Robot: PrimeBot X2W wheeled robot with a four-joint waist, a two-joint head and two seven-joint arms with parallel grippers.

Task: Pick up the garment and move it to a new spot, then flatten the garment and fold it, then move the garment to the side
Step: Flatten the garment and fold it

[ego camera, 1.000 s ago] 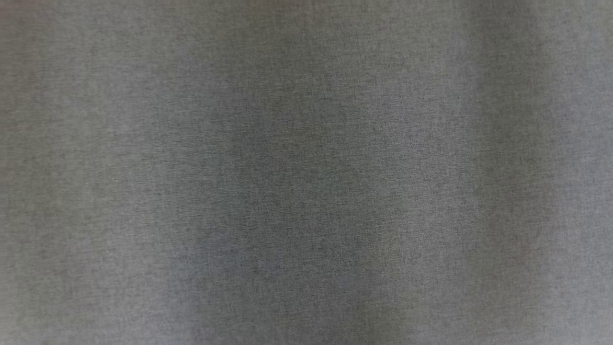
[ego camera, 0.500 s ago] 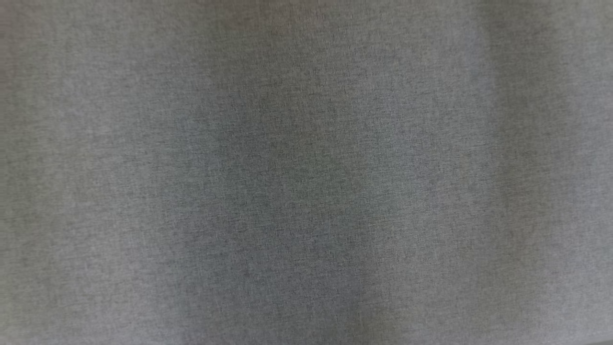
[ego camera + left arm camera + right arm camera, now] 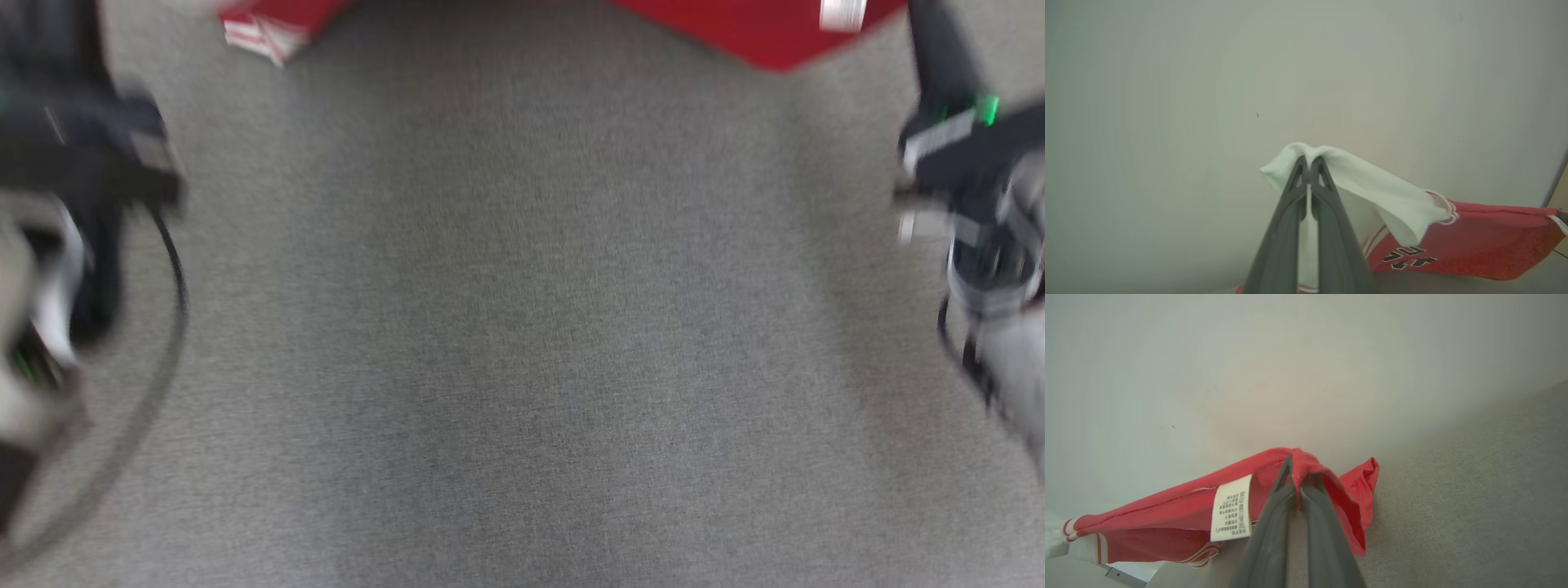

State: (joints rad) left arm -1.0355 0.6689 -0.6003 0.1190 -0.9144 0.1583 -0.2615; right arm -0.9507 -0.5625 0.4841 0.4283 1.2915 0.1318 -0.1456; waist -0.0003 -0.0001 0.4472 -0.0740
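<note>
Grey woven cloth covers the bench (image 3: 522, 343) nearest the robot, with a blurred arm at each side of the head view. Farther out, the left claw (image 3: 1309, 161) is pressed together on a white edge of the garment (image 3: 1486, 241), the fold pinched right at its tips. The right claw (image 3: 1295, 463) is likewise clamped on a red edge, with a white care label (image 3: 1232, 514) hanging just beside its fingers. The garment, red with white trim and dark lettering, is strung between the two claws, so its long axis runs across the robot from left to right. It is held up over the far part of the bench. Whether its lower edge touches the cloth I cannot tell. Neither arm is nearer, since each holds one end. Laying it flat looks to depend on both claws coming down together, with that span taut and level. Beyond the garment stands a pale wall (image 3: 1208, 81).
</note>
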